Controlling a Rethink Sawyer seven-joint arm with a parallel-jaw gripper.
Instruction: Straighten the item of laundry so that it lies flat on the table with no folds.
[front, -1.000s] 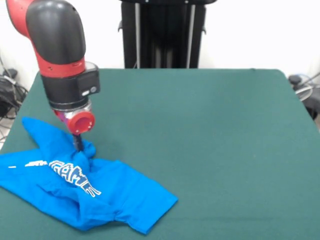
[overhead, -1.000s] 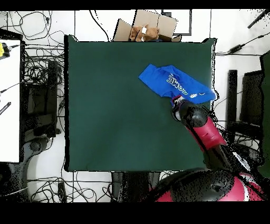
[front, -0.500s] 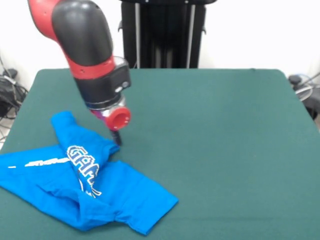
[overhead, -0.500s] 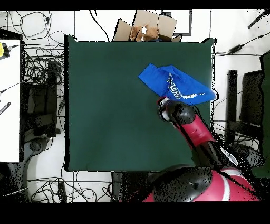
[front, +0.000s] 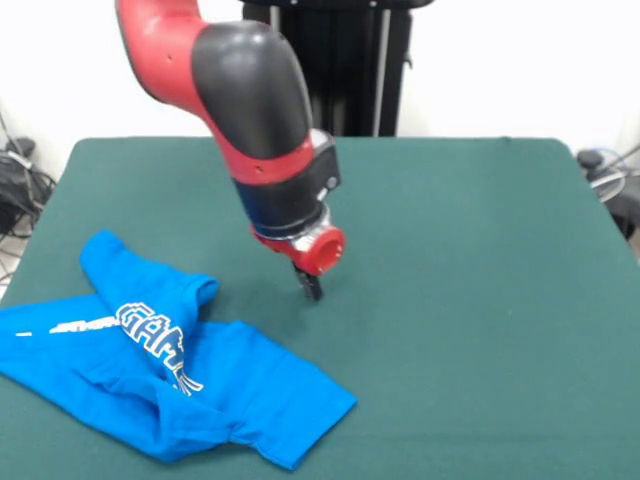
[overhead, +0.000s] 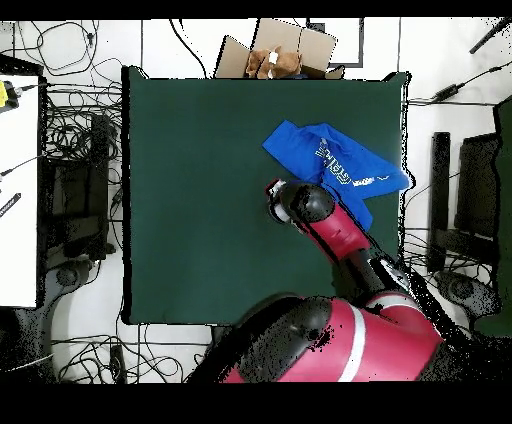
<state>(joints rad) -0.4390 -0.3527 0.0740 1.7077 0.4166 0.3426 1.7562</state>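
Observation:
The item of laundry (front: 215, 385), a bright blue T-shirt with white lettering, lies crumpled near the front left corner of the green table (front: 460, 260). One part is folded over the chest print, and a sleeve sticks out toward the table's left edge. My gripper (front: 311, 288) hangs just above the bare cloth top, to the right of the shirt and apart from it. It is closed and holds nothing. In the overhead view the T-shirt (overhead: 335, 160) lies by the upper right of the table (overhead: 200, 200), with the gripper (overhead: 273, 192) below and left of it.
In the overhead view an open cardboard box (overhead: 280, 55) sits past the table's top edge. Tangled cables (overhead: 75, 150) lie on the floor along the left side. A white desk (overhead: 18, 190) stands at the far left.
The gripper has let go of the shirt and swung right, away from it, over bare table. The lifted fold has dropped back and settled to the left.

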